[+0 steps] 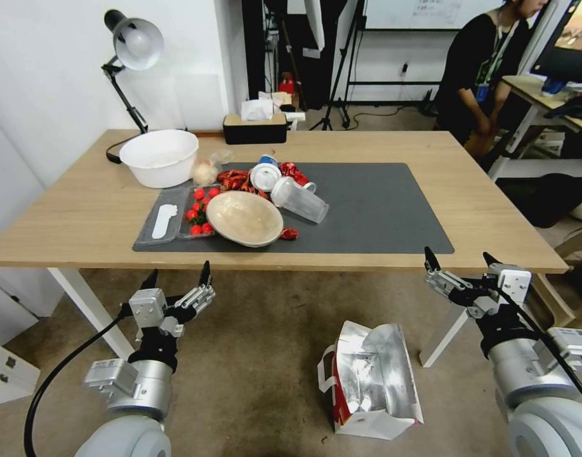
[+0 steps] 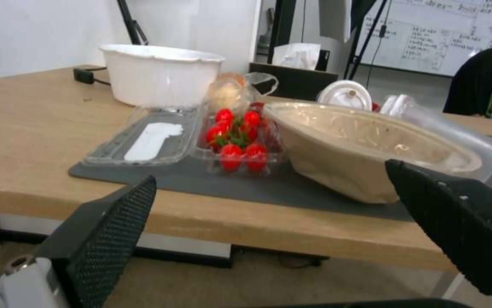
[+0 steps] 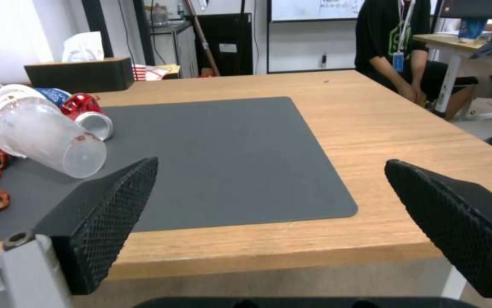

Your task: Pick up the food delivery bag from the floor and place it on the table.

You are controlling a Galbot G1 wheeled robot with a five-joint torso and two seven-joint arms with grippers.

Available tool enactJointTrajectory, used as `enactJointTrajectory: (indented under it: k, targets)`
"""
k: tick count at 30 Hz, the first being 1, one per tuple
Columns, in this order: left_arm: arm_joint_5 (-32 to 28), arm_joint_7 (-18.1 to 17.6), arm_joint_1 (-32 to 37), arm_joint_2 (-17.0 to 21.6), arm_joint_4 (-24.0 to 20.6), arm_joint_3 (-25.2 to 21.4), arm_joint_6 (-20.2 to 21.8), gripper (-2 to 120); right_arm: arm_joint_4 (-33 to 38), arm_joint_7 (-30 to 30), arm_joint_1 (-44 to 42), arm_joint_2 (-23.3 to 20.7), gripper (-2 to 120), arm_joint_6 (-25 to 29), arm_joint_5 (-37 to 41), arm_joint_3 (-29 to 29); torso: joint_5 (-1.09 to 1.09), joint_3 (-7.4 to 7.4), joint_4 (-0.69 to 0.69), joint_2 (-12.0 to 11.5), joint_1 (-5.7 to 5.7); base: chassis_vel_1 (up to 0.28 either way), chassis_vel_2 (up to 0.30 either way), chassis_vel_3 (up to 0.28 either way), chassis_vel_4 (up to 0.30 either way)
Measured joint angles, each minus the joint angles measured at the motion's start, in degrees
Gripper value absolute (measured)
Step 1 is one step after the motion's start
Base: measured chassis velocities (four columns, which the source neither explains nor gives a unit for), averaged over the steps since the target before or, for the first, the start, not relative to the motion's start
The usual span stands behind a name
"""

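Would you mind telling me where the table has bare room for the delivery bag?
The right half of the dark mat is free, from the tipped plastic cup to the mat's right edge, as is the bare wood of the table beyond. The left half is crowded with the beige bowl, tomato tray and white tub.

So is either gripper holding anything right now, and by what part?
Nothing is held. The left gripper and right gripper are both open and empty near the table edge; the food delivery bag sits on the floor.
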Motion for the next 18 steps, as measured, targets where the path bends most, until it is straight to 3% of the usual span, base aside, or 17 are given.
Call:
enactJointTrajectory:
  k: [18]
  targets:
    - [0.5, 0.35, 0.07, 0.85, 1.07, -0.18, -1.35, 100, -0.08, -0.66, -0.37, 0.12, 100, 1.36, -1.39, -0.59, 0.0, -3.66, 0.0, -6.47, -2.84, 0.0, 0.0, 0.0, 0.0]
